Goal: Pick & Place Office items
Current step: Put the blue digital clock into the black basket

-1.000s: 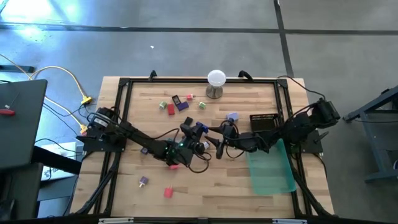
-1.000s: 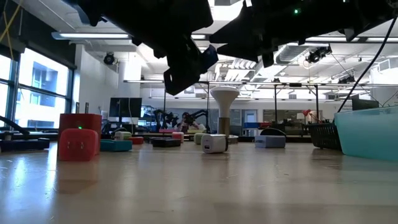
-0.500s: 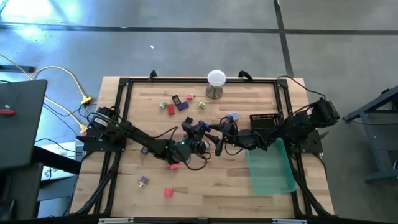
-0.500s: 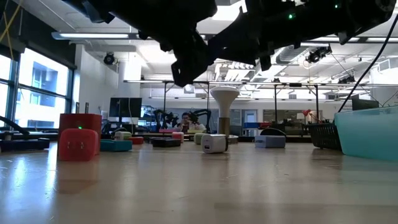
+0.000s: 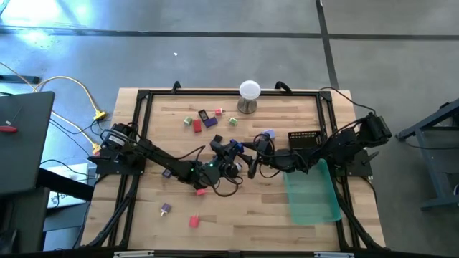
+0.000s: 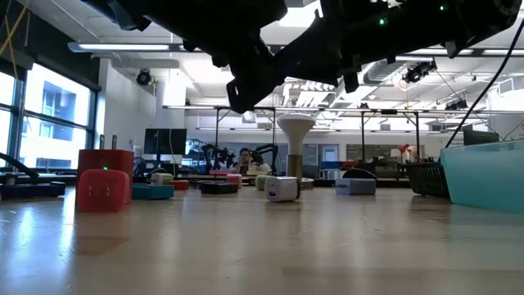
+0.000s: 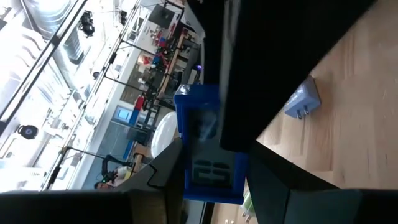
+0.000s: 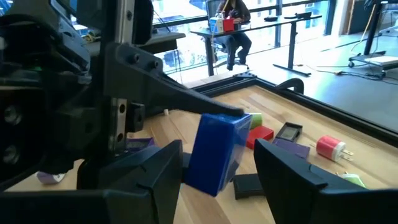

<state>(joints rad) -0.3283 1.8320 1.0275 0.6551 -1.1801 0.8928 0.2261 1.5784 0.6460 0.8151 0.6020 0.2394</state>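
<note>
Blue block (image 8: 219, 152) clamped in left tool (image 5: 231, 149), right tool (image 5: 252, 163) around it, mid-bench (image 5: 251, 215), above wood.

Blue block (image 8: 216, 152) held aloft; other pieces (image 5: 203, 120) scattered.

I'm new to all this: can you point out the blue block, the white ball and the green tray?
blue block (image 8: 217, 152): right wrist view, its front face.
white ball (image 5: 249, 89): high view, its top.
green tray (image 5: 313, 195): high view, its bare floor.
</note>
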